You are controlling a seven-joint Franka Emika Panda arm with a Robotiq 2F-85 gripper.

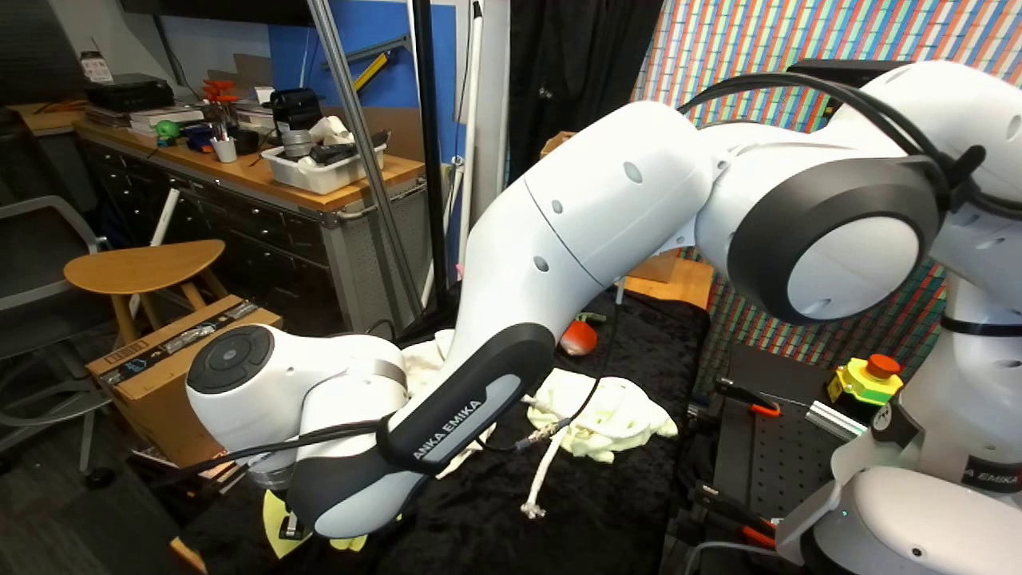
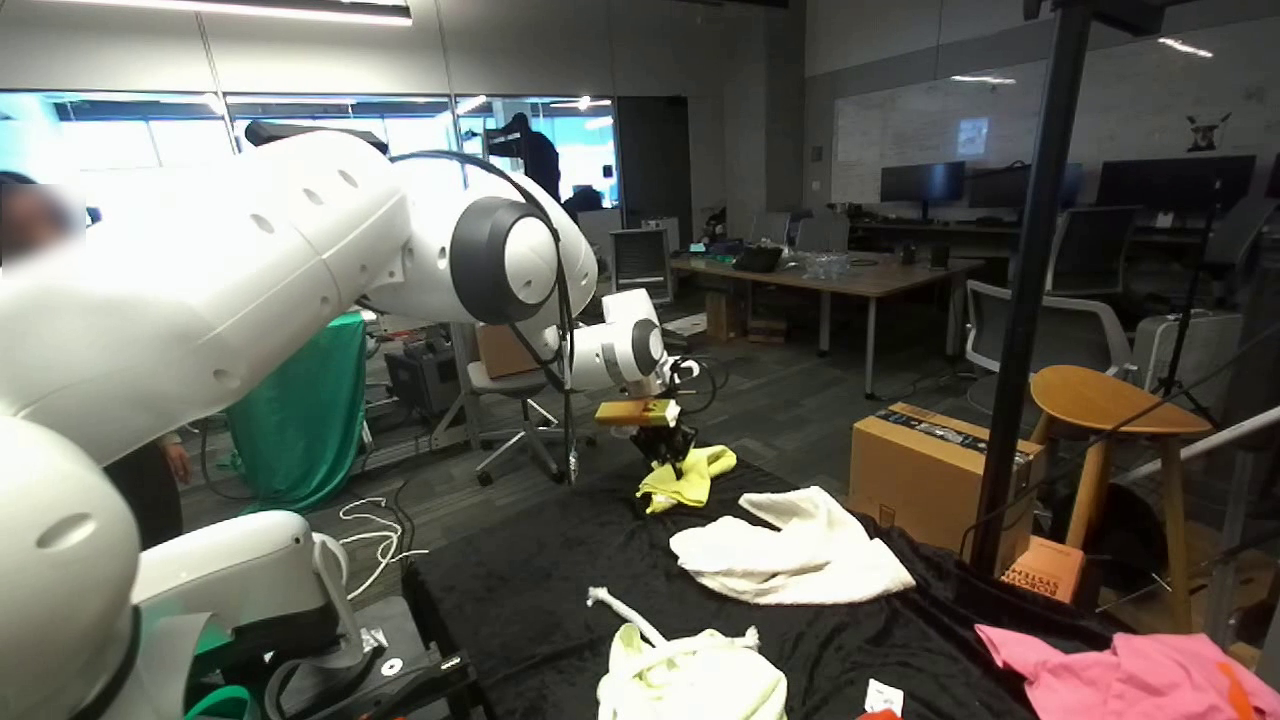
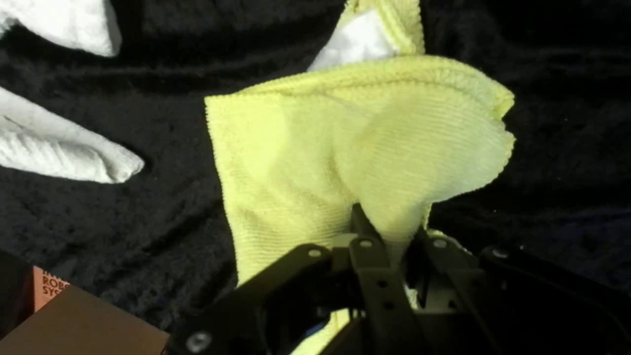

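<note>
One cloth, lengthwise up wrist view

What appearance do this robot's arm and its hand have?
The arm is white and rounded, with dark grey joint trim, black cables and white lettering reading "ANKA EMIKA". The hand is black, with jointed links, round grey pins and slim fingers.

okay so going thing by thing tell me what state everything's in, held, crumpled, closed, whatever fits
gripper: closed on yellow cloth
yellow cloth: rumpled, partly doubled over
white cloth: crumpled, not held
pink cloth: rumpled, not held
black cloth: spread out, creased
rope: frayed at one end
box: closed, taped on top
stool: upright
stop button: pressed or not, cannot tell
</note>
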